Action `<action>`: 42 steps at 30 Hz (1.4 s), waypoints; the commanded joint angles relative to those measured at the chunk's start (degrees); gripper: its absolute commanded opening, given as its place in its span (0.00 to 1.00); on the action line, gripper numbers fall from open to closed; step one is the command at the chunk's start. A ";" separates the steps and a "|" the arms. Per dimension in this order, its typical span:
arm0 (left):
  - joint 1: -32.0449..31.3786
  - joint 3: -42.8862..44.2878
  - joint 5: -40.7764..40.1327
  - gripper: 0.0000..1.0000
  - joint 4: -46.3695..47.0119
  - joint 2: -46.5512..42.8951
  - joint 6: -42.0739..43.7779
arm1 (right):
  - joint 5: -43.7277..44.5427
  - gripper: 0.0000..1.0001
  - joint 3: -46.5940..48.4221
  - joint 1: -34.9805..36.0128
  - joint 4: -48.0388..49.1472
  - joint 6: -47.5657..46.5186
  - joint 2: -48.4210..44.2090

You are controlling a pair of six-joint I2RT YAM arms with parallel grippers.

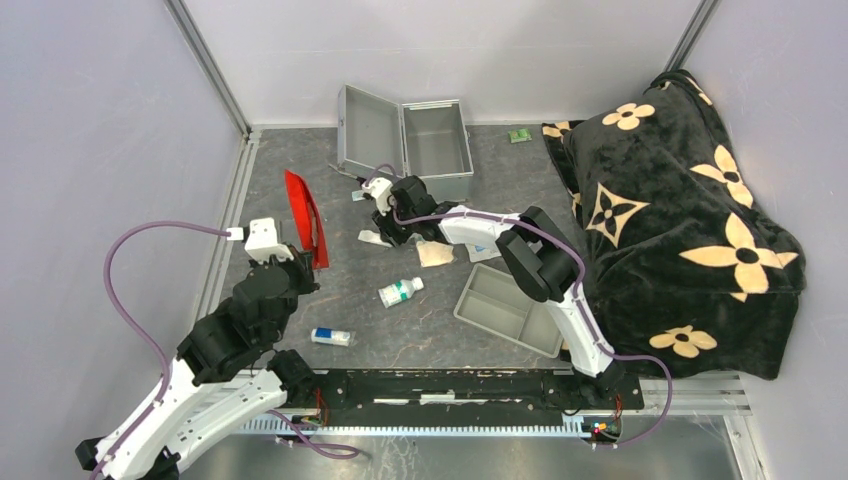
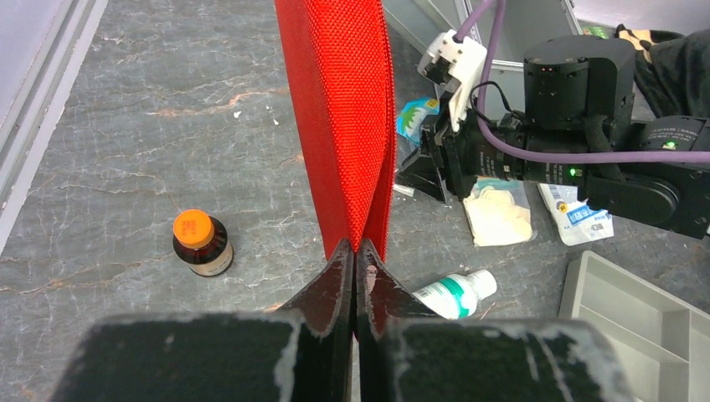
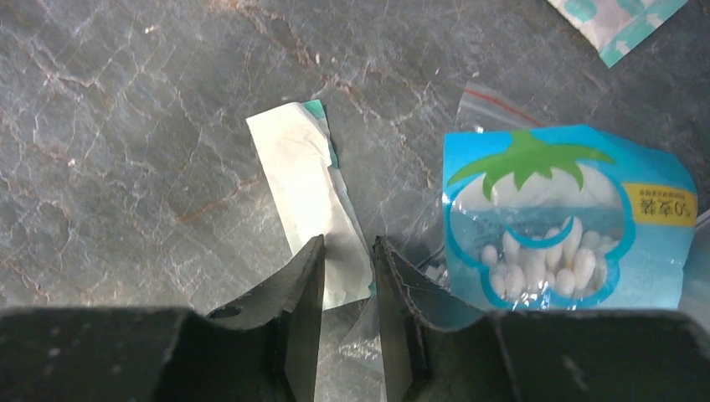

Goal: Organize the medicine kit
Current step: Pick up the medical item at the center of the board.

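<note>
A flat woven red pouch (image 2: 339, 109) is pinched at centre frame by the left gripper (image 2: 356, 251). A smooth white sachet (image 3: 306, 176) is straddled by the right gripper (image 3: 347, 247), jaws slightly parted.

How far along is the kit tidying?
Early. Done: the medicine kit stands open, looking empty. In hand: the left hand pinches the red pouch; the right hand straddles a white packet. Left: the white bottle, orange-capped bottle and blue bag lie loose.
</note>
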 commanded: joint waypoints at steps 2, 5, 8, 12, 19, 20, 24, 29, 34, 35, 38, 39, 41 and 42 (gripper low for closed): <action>-0.08 -0.11 -0.91 0.02 2.56 0.76 -1.54 | -1.07 0.33 -7.17 0.16 -1.61 -2.07 -4.14; -0.08 -0.12 -0.90 0.02 2.56 0.76 -1.48 | -0.55 0.34 -11.20 0.64 -1.03 -2.78 -7.00; -0.08 -0.10 -0.87 0.02 2.54 0.89 -1.45 | -0.34 0.34 -14.06 1.15 -0.49 -3.21 -9.16; -0.08 -0.09 -0.79 0.02 2.60 0.93 -1.45 | 0.19 0.17 -14.68 1.52 -1.15 -3.62 -9.64; -0.08 -0.11 -0.76 0.02 2.62 1.02 -1.45 | -2.04 0.00 -16.97 1.55 2.72 -0.62 -13.78; -0.08 -0.12 -0.78 0.02 2.63 1.10 -1.45 | -2.36 0.00 -17.38 1.55 3.22 0.07 -14.91; -0.08 -0.11 -0.78 0.02 2.62 1.20 -1.45 | -3.76 0.00 -19.61 1.57 8.43 3.20 -19.37; -0.08 -0.26 0.13 0.02 3.16 1.11 -1.01 | -3.32 0.00 -23.39 1.56 13.94 5.42 -25.09; -0.08 -0.46 1.23 0.02 3.80 1.12 -0.49 | -1.54 0.00 -27.11 1.55 16.75 1.09 -28.60; -0.08 -0.45 1.26 0.02 3.81 1.05 -0.49 | -2.76 0.06 -26.29 1.51 15.05 -1.22 -27.87; -0.08 -0.56 1.48 0.02 3.94 0.94 -0.40 | -7.18 0.30 -19.34 1.54 4.58 -8.32 -23.53; -0.09 -0.56 1.56 0.02 4.01 0.92 -0.40 | -8.46 0.33 -17.01 1.55 1.22 -10.67 -21.59; -0.08 -0.56 1.59 0.02 3.96 0.94 -0.40 | -11.13 0.39 -12.81 1.49 -3.95 -14.65 -18.65; -0.08 -0.50 1.54 0.02 3.96 0.92 -0.40 | -12.08 0.41 -11.69 1.57 -5.26 -16.26 -17.42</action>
